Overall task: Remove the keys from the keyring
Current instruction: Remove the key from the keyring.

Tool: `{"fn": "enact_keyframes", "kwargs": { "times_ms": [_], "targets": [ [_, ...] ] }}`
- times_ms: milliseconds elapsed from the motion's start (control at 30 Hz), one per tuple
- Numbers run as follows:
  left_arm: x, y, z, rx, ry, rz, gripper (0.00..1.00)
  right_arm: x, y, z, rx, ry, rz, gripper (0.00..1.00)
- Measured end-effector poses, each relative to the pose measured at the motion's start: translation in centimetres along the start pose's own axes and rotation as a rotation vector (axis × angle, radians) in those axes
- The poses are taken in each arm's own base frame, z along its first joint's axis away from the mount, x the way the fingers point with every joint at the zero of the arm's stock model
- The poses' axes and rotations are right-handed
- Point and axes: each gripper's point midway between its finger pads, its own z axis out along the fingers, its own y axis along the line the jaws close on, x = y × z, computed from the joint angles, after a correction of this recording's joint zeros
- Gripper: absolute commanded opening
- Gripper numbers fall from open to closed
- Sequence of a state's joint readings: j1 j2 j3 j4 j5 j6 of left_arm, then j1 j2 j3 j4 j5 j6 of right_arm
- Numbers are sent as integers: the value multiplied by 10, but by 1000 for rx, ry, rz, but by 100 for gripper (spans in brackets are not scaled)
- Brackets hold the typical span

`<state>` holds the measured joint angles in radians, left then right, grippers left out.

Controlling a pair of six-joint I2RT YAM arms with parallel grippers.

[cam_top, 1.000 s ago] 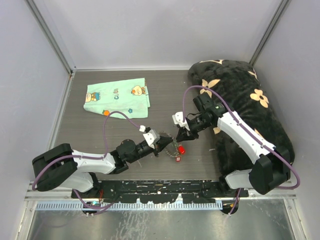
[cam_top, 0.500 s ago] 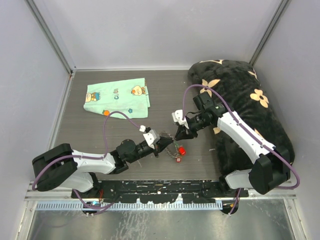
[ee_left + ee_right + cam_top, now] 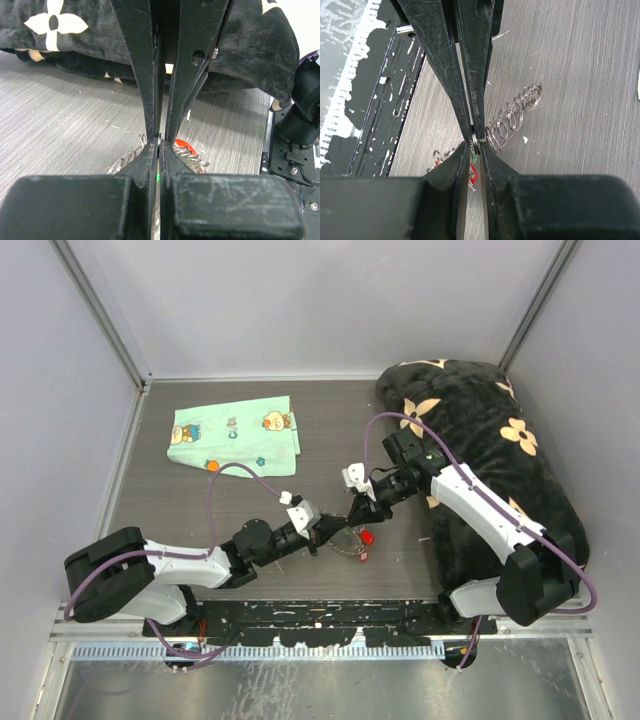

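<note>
Table (image 3: 200, 530): grey wood-grain surface, walled on three sides.

Black plush blanket (image 3: 490, 430) with cream flower print, bunched along the right side of the table. The right arm reaches in over its near edge.

Mint-green cartoon-print cloth (image 3: 235, 432): flat at far left, well apart from both grippers.

Left gripper (image 3: 343, 523): reaches in from the left, well above the table centre. Wrist view: fingers pressed fully together, clenched on the thin wire of the keyring (image 3: 349, 544), which comes out on either side of the tips.

Right gripper (image 3: 358, 515): comes down from the right, tips just beside the left gripper's tips. Wrist view: fingers almost together, pinching the keyring at its rim, where the fringe of small silver loops starts. The fringe runs away from the tips across the table.

Keyring position: table centre, held between the two sets of fingertips, its lower part trailing just below them toward the near edge.

Keys, all bunched on the ring: red-headed key (image 3: 367, 536) just right of the grippers; green-headed key (image 3: 476, 158) right under the right fingertips. Others too small to separate.
</note>
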<state>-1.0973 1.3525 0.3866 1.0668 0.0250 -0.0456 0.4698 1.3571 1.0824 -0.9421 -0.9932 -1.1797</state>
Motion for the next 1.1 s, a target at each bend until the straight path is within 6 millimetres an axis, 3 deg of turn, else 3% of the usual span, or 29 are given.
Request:
{"fn": "enact_keyframes", "kwargs": {
  "times_ms": [167,400,567,733,833,1100],
  "targets": [
    [0,0,0,2,0,-2,0,-2,1,1,-5,-11,-9,1],
    [0,0,0,-2,-1,-3,0,-2,1,0,-8,-12,-29,1],
    [-7,1,-6,-9,-14,-10,23,-5,0,-1,6,-7,-53,1],
    [-38,3,-19,-30,-73,-6,35,4,-3,-7,43,60,-50,1],
    [-45,3,-27,-29,-66,13,38,12,-6,-10,65,116,-48,1],
    [-19,2,-40,2,75,90,39,24,-20,-27,177,333,-84,1]
  ]
}}
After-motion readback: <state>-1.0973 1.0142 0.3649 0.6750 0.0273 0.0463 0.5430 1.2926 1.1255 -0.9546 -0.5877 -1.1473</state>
